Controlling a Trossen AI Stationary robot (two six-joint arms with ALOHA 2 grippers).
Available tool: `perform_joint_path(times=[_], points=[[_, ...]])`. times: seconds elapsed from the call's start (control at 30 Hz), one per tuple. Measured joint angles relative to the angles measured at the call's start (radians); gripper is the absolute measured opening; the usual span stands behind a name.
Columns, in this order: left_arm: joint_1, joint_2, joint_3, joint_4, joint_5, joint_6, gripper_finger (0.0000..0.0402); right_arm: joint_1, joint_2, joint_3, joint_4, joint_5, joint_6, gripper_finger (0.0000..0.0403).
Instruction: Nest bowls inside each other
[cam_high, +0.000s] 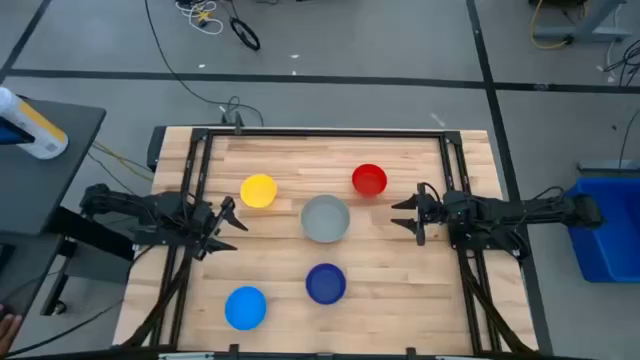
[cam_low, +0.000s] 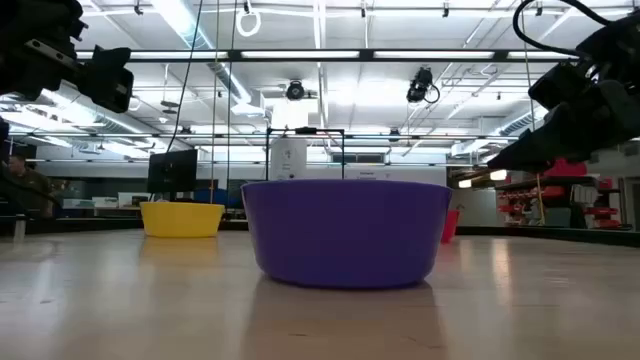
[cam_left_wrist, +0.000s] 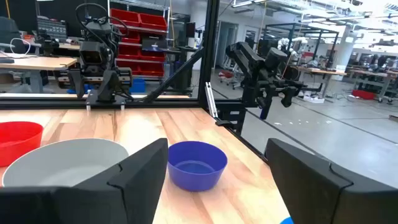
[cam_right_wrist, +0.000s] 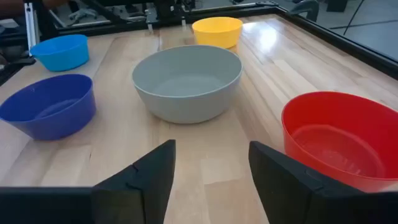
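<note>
Both arms reach level inward from the counter's (cam_high: 290, 300) side edges. Left end effector (cam_high: 232, 218) and right end effector (cam_high: 409, 216) are spread, empty, flanking the grey bowl (cam_high: 325, 218) mid-counter, other bowls apart around it.

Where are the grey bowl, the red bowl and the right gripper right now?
grey bowl (cam_high: 325, 219): high view, middle of its inside.
red bowl (cam_right_wrist: 341, 142): right wrist view, inside wall of the bowl.
right gripper (cam_high: 408, 216): high view, midway between its open fingertips, beside the grey bowl and apart from it.
</note>
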Motion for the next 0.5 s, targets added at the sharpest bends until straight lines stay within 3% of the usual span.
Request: perform_joint_path(times=[0.5], points=[[0.000, 0.000, 0.000, 0.000, 0.000, 0.000, 0.0283, 0.000, 0.000, 0.000, 0.000, 0.000, 0.000, 0.0217]])
